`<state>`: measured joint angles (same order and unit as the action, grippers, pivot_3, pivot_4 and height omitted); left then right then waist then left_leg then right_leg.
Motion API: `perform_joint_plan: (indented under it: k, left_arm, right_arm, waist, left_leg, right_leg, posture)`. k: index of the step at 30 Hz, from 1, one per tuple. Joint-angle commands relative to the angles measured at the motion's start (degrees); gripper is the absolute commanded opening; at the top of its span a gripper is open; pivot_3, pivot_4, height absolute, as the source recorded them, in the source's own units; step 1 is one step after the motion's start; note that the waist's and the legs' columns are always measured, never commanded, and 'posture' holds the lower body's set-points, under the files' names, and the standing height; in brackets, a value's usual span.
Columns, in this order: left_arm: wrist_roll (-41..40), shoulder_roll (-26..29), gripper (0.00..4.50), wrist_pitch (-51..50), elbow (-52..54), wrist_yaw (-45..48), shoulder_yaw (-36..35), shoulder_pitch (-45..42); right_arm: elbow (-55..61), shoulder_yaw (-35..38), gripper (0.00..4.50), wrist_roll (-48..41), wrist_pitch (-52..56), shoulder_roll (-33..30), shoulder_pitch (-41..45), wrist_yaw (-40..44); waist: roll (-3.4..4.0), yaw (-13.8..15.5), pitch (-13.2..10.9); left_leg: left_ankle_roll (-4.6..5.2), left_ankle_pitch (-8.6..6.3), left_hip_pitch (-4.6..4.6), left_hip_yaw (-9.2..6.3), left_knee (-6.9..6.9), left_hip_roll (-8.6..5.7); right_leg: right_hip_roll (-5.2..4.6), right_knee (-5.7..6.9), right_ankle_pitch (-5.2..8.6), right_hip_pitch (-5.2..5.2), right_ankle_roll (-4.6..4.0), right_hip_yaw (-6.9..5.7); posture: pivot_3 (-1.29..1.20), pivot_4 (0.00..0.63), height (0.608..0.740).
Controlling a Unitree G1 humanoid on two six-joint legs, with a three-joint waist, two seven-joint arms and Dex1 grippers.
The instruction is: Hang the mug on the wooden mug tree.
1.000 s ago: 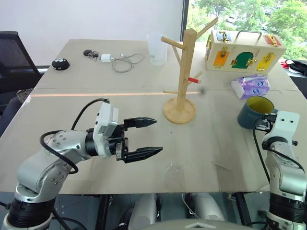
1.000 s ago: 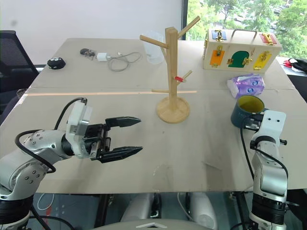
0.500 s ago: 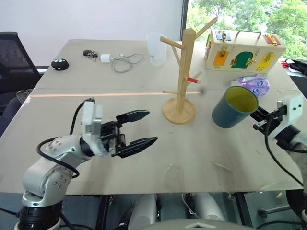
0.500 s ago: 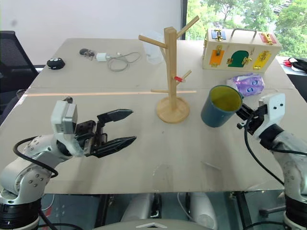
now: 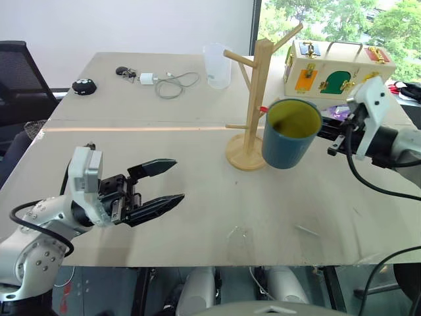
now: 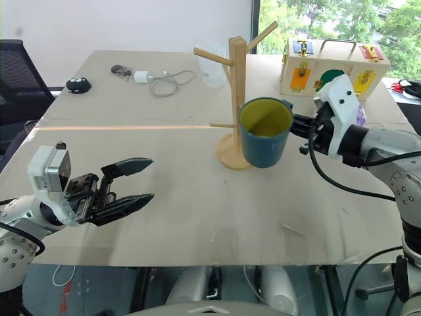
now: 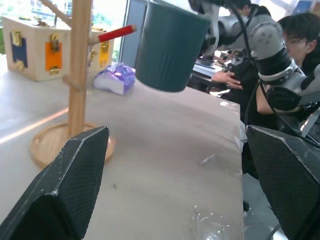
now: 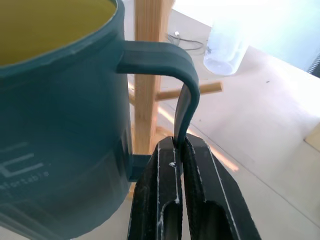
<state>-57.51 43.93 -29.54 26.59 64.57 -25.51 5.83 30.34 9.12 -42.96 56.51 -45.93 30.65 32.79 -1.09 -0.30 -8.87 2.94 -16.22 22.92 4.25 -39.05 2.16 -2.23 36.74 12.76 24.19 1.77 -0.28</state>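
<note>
Head view: the right end effector [image 6: 304, 135] carries the mug [image 6: 264, 133] off the desk [image 6: 164, 178], mouth up and tilted toward the near edge, long axis roughly upright, just beside the mug tree [image 6: 235, 99]. Picked up, then; hanging is still to do.

Left wrist view: the left end effector [image 5: 164, 181] stands wide and empty; the mug hangs near the red-tipped peg [image 7: 116, 33].

Right wrist view: fingers pinch the handle [image 8: 172, 75], which faces away from the post.

A clear cup [image 5: 216, 65] is standing at the top middle of the counter [image 5: 164, 164]. A white box [image 5: 335, 69] is sitting upper right. A cable [image 5: 172, 83] is lying upper left.
</note>
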Motion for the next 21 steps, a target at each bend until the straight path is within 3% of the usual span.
perform_joint_plan:
  k: [1,18,21]
  left_arm:
    - [0.0,0.0,4.5,1.0,0.8,-0.6,-1.6,-0.1]
    - [1.2,-0.9,4.5,1.8,1.1,-2.4,-2.5,0.6]
    - [1.7,-1.3,4.5,2.2,1.9,-3.2,-2.1,1.3]
  right_arm:
    - [2.3,-0.2,0.04,-1.3,2.3,0.4,2.9,-2.1]
    - [-1.2,-16.1,0.04,8.1,9.4,9.9,14.7,-12.7]
    - [-1.9,-16.7,0.91,9.3,8.6,10.0,14.8,-11.5]
  waist:
    - [0.0,-0.1,0.0]
    - [0.01,-0.5,0.0]
    - [0.01,-0.3,0.0]
  left_leg:
    - [0.0,0.0,0.0,0.01,0.0,0.0]
    - [-0.02,0.01,0.0,0.06,0.01,0.02]
    - [-0.03,0.01,0.02,0.06,0.01,0.0]
  right_leg:
    - [0.0,0.0,0.0,0.0,0.0,0.0]
    - [-0.04,0.04,-0.01,0.06,-0.01,-0.03]
    - [-0.07,0.03,-0.01,0.07,-0.01,-0.05]
  posture:
    - [0.0,0.15,0.74]
    - [0.0,0.15,0.74]
    - [0.0,0.15,0.74]
